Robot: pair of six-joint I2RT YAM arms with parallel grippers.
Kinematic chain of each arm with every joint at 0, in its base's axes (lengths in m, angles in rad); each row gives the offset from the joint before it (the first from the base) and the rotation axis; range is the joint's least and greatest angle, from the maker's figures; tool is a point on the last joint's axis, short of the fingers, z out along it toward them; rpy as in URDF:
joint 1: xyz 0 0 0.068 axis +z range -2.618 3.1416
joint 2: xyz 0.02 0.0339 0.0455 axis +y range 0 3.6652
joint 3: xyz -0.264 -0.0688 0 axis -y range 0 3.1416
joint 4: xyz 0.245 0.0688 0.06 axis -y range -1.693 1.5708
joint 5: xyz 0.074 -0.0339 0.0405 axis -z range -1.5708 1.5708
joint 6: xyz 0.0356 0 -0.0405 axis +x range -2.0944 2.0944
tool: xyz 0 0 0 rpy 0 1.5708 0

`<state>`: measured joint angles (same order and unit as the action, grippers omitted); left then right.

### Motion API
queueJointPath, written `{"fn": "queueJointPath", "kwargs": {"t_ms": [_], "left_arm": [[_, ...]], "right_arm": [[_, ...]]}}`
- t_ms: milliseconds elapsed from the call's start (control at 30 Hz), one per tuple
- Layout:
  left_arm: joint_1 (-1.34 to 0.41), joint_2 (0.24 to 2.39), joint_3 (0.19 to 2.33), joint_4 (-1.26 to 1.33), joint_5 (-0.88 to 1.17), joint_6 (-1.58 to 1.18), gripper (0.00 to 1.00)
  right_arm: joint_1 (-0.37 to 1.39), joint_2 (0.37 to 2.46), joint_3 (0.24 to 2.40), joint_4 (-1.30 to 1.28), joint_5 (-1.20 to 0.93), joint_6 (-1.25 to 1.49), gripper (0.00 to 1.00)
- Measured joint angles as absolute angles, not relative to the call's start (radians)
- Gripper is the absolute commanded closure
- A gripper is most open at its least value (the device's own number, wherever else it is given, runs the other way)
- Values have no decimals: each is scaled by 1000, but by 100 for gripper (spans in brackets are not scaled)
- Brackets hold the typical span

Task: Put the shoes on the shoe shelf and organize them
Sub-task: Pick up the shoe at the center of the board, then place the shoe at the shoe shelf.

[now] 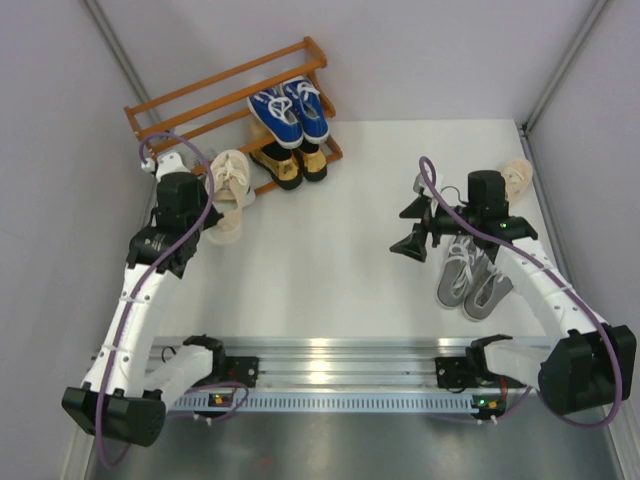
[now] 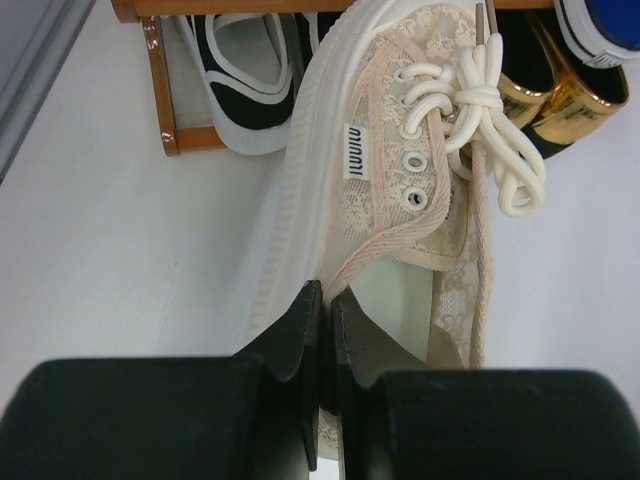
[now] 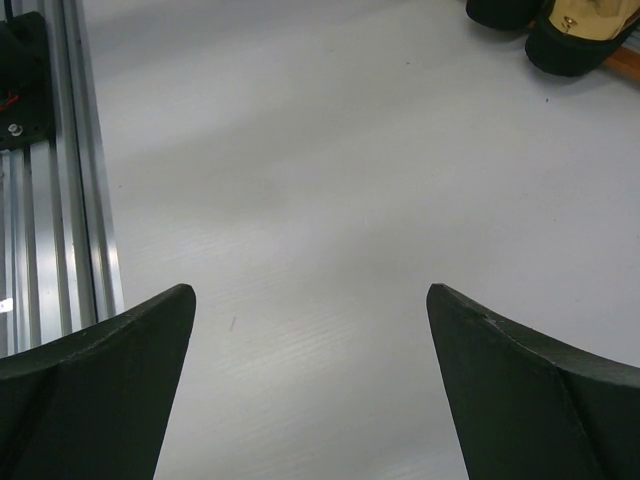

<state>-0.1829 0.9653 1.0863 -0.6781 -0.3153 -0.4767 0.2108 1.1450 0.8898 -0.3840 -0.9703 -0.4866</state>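
left gripper (image 2: 325,300) is clamped on the thin collar edge at the heel end of one beige lace-up (image 2: 400,150), with only fabric between the nearly closed jaws. The shoe points toe-first at the shoe shelf (image 2: 158,90), right at its front, white sole edge to the left in the wrist view. Can't tell whether the toe touches the rail or whether the sole is resting on the table. Main risk: it's a small pinch on soft lace material, far from the shoe's weight, so the shoe can swing, twist or slip out on a quick move, or when the toe bumps a slat. Second: the laces (image 2: 495,140) hang loose off the side, close to the gold loafers (image 2: 565,100). They could catch on a slat or drag a loafer. Third: the low tier looks crowded. A black-and-white sneaker (image 2: 240,80) sits under the rail at the left end, the gold pair is on the right, and the blue canvas sneakers (image 1: 290,110) are higher up. The gap looks tight, so pushing in may shove the neighbours out of line. Also, the second beige lace-up (image 1: 517,175) is across the table by the grey sneakers (image 1: 470,280). The slot chosen needs room for both or the pair gets split. right gripper (image 3: 308,300) is spread wide and empty over bare table (image 3: 300,150), well apart from the left arm, so no clash there.
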Motion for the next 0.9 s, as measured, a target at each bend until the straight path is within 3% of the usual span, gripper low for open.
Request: {"fn": "queueJointPath", "kwargs": {"t_ms": [900], "left_arm": [[144,1160,1121,-362,-183,-632,100]], "right_arm": [[179,1132,890,-384,-987,-487,1]]}}
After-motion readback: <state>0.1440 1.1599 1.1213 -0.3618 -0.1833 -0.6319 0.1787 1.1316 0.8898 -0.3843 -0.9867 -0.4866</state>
